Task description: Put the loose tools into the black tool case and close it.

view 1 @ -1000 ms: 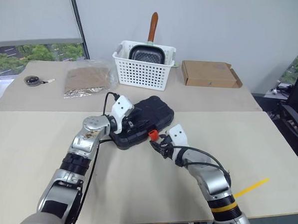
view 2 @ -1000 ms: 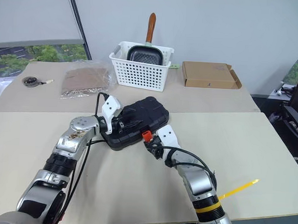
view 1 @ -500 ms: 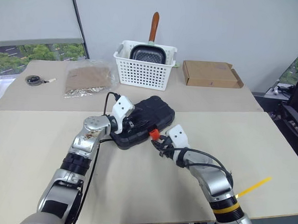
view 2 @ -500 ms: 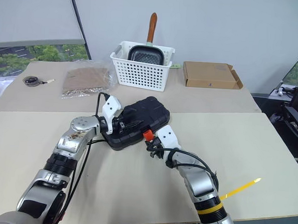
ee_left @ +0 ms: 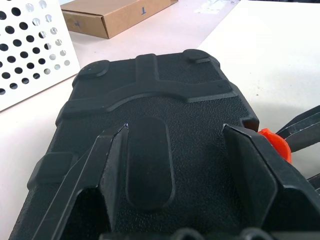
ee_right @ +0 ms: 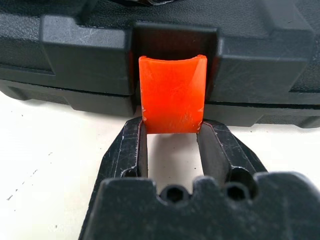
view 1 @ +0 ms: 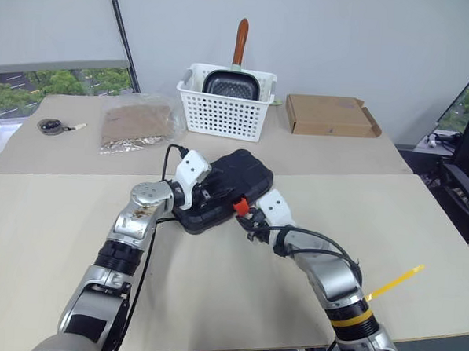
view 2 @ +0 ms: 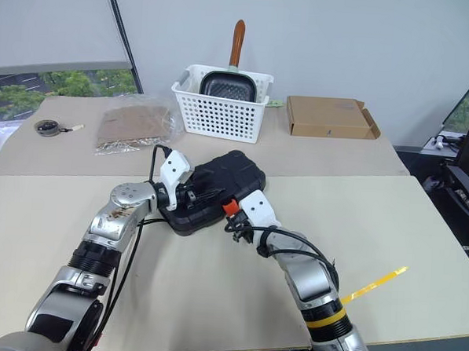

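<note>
Black moulded-plastic tool case lies shut on the beige counter, lid down on base; no loose tools on the counter near it, so I judge them stowed. Step in hand: fastening the orange plastic latch on the case's front edge.

Right pincer: its two black fingers straddle the lower end of the latch tab, one on each side, pinching it by its edges. The tab stands out from its recess, so I judge it not yet snapped home. The case front sits directly ahead of this pincer, touching distance; bare counter shows below the tab, between the fingers.

Left pincer: spread wide, fingers laid flat on the textured lid, one either side of an oval raised pad; nothing pinched. It acts as a hold-down. The case lies under and ahead of it, the latch off to its far side beside the right pincer's fingers.

To do this well (judgement): keep the left pincer pressing down so lid and base remain mated and the case cannot slide; roll the right wrist to swing the tab up and over toward the lid, instead of pulling outward, which would drag the case. Risk: the tab slipping from the side grip.

Pose: left forearm reaches in from the case's near-left end, pincer nearly level. Right forearm angles in from the near right, pincer tipped slightly down toward the case's front edge.
</note>
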